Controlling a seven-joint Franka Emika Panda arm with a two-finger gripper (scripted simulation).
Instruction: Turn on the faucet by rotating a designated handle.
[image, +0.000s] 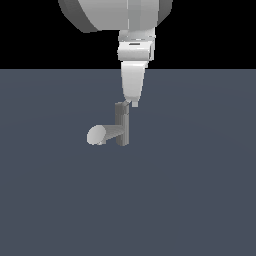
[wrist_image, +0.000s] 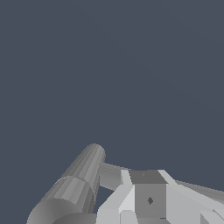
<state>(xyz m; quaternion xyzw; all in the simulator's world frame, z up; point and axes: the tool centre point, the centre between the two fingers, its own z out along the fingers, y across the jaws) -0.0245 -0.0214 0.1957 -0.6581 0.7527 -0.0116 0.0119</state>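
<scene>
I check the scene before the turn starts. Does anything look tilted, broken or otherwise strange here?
Nothing stands out. The faucet stands upright on the plain floor, its spout pointing to the exterior view's left. The end effector is at the top of the post. The handle cannot be made out clearly.

No legible text, label, brand, number or sign appears on anything before me, in either the exterior or wrist view.

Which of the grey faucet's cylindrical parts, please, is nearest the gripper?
The upright darker grey post, whose top meets the gripper; the lighter round-ended spout juts out lower down.
</scene>
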